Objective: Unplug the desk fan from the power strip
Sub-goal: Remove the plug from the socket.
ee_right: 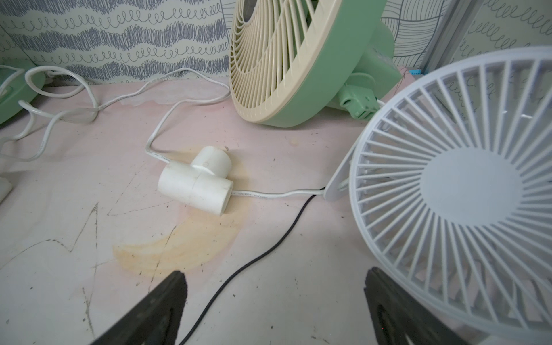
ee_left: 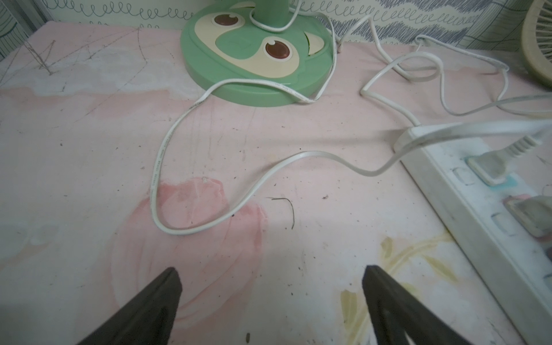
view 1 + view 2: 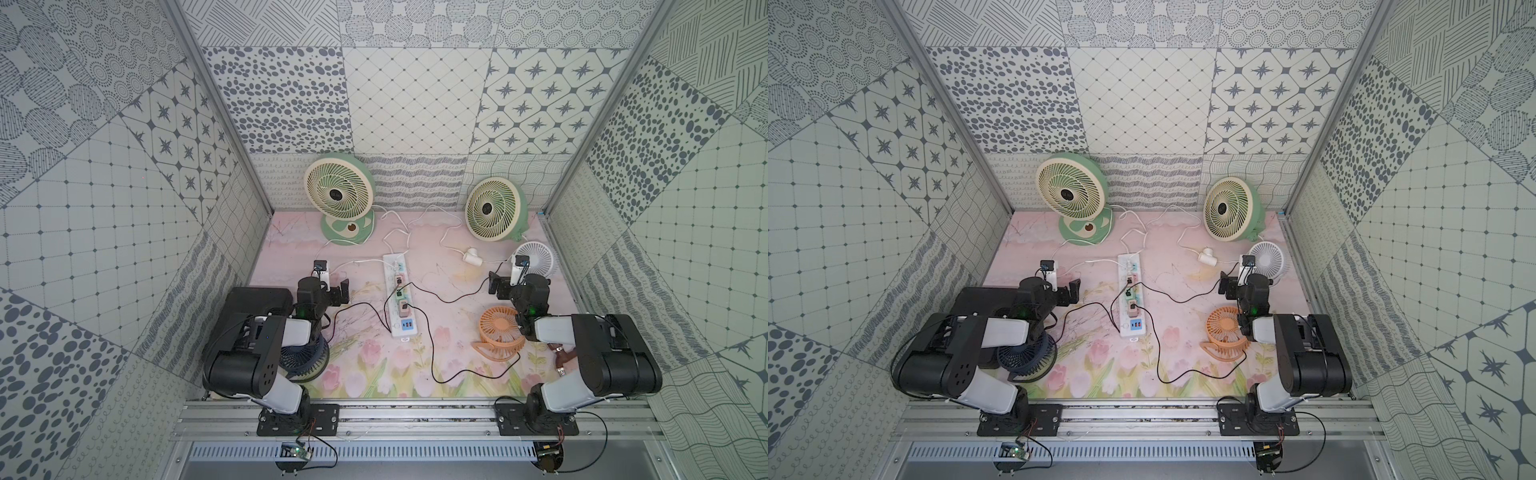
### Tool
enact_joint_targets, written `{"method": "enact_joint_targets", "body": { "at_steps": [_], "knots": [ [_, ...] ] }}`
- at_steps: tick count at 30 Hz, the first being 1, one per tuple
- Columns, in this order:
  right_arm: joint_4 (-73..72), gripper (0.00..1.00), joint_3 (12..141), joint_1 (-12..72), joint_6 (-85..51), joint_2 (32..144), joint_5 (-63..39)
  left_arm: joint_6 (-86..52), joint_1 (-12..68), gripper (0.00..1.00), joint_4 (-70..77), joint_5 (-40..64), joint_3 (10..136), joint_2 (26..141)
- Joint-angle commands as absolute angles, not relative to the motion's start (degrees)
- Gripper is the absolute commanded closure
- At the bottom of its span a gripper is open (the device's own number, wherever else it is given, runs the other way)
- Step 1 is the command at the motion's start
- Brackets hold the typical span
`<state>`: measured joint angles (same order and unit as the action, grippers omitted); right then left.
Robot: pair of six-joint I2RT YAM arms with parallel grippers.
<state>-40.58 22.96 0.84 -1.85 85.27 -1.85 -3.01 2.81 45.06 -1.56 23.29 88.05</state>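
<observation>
The white power strip (image 3: 398,295) (image 3: 1133,297) lies lengthwise mid-table with several plugs in its pastel sockets. Several desk fans stand around it. The green fan (image 3: 338,195) at the back left has a white cord running to a flat white plug (image 2: 490,167) in the strip's far socket. Black cables run from other sockets toward the orange fan (image 3: 500,332) and the white fan (image 3: 536,257). My left gripper (image 3: 332,282) (image 2: 270,271) hovers open left of the strip (image 2: 478,224), holding nothing. My right gripper (image 3: 519,282) (image 1: 273,273) is open beside the white fan (image 1: 466,185), over a black cable.
A second green fan (image 3: 494,208) stands at the back right. A dark blue fan (image 3: 303,357) sits under my left arm. A white T-shaped pipe piece (image 1: 197,179) lies on a white cord. Loose white and black cables cross the mat. Patterned walls close in three sides.
</observation>
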Motion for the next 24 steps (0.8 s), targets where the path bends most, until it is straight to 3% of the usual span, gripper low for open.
{"method": "enact_joint_targets", "body": {
  "at_steps": [1, 8, 17, 24],
  "knots": [
    [-35.0, 0.03, 25.9, 2.0, -0.6, 79.3, -1.5, -3.9, 2.3, 0.01, 43.2, -4.1, 23.5, 83.2],
    [-12.3, 0.03, 34.8, 9.8, 2.8, 68.8, -1.5, -7.1, 4.0, 0.01, 29.2, -2.9, 25.7, 73.0],
    [4.9, 0.03, 45.2, 28.3, 0.8, 63.8, 1.3, -18.7, 8.4, 0.01, 18.8, 0.0, 24.9, 61.2],
    [13.2, 0.03, 53.8, 41.3, -14.3, 67.7, 6.6, -28.5, 10.8, 0.17, 16.6, 11.6, 23.8, 59.8]
  ]
}}
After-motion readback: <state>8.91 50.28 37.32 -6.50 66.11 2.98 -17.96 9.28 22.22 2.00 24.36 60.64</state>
